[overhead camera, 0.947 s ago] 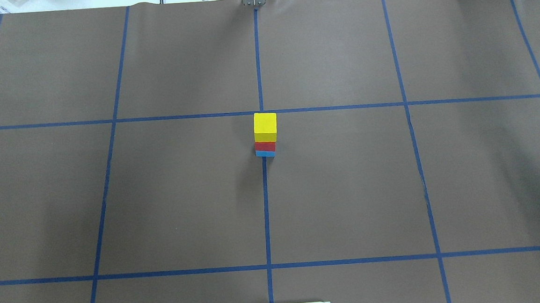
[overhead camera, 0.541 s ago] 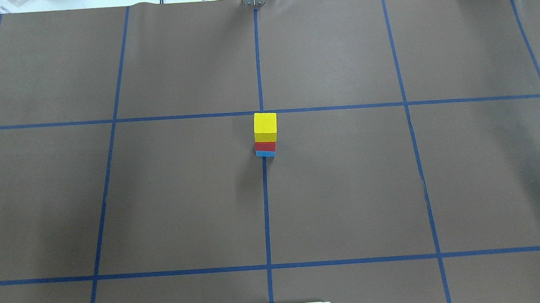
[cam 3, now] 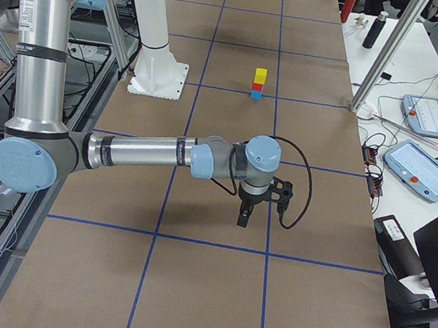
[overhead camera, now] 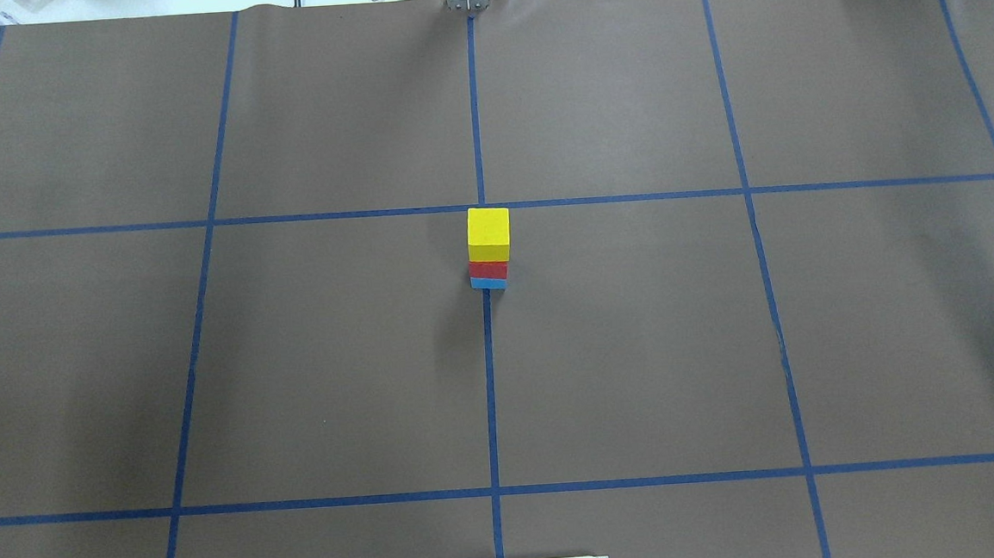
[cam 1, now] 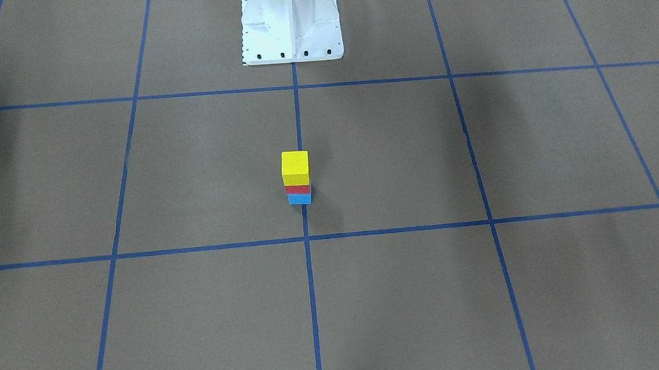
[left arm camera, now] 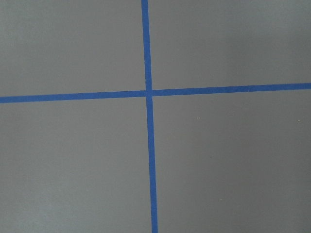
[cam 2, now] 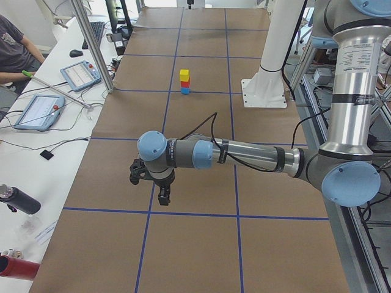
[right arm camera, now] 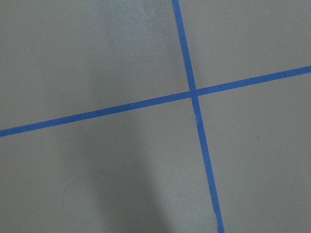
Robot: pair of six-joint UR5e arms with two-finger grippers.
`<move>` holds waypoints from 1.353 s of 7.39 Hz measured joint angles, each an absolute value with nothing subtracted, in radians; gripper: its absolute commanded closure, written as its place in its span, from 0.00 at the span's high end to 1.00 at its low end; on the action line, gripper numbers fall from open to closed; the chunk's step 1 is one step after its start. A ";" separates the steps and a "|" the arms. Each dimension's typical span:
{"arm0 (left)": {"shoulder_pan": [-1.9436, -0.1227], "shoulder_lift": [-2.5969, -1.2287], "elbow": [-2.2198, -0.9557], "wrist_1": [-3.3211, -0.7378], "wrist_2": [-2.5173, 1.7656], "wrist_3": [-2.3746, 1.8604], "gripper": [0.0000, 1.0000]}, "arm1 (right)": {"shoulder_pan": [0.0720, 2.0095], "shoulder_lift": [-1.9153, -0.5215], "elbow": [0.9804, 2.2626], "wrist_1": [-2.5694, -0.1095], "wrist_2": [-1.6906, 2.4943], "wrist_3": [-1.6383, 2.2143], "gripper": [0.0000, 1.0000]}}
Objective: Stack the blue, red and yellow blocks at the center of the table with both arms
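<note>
The three blocks stand as one upright stack at the middle of the table [overhead camera: 639, 348], on the centre tape line: the yellow block [overhead camera: 488, 232] on top, the red block [overhead camera: 488, 270] under it, the blue block [overhead camera: 488, 283] at the bottom. The front view shows the same stack, yellow block [cam 1: 295, 167] uppermost. Nothing touches it. My left gripper [cam 2: 162, 196] shows in the left side view, and a bit of it at the front view's top right corner, hanging over the table far from the stack. My right gripper [cam 3: 242, 216] shows in the right side view and at the top edge of the left side view, equally far off. Both are open.
The white pedestal base [cam 1: 291, 27] stands behind the stack on the robot's side. Beyond the table's far edge a metal post [cam 2: 91, 43], tablets [cam 2: 38, 111] and a seated person [cam 2: 15, 49] line a white desk. Both wrist views show only tape crossings.
A black piece of the right gripper at the overhead view's right edge has slid out of sight. The stack has not moved.
</note>
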State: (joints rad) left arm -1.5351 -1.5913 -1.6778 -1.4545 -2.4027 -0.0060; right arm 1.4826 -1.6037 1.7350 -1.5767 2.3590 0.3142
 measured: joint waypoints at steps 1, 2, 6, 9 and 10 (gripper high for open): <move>-1.535 -1.591 -1.680 -1.459 -2.402 -0.008 1.00 | 1.484 -1.593 1.740 -1.604 2.357 0.291 1.00; -1.535 -1.592 -1.683 -1.461 -2.401 -0.011 1.00 | 1.477 -1.569 1.745 -1.655 2.352 0.278 1.00; -1.535 -1.592 -1.685 -1.463 -2.400 -0.012 1.00 | 1.410 -1.508 1.788 -1.771 2.291 0.267 1.00; -1.536 -1.590 -1.685 -1.463 -2.401 -0.012 1.00 | 1.408 -1.506 1.809 -1.783 2.287 0.267 1.00; -1.536 -1.590 -1.685 -1.463 -2.401 -0.013 1.00 | 1.408 -1.506 1.810 -1.783 2.287 0.267 1.00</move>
State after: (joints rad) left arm -1.5355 -1.5895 -1.6852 -1.4634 -2.4010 -0.0126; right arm 1.4083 -1.5060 1.8099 -1.7835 2.2872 0.2669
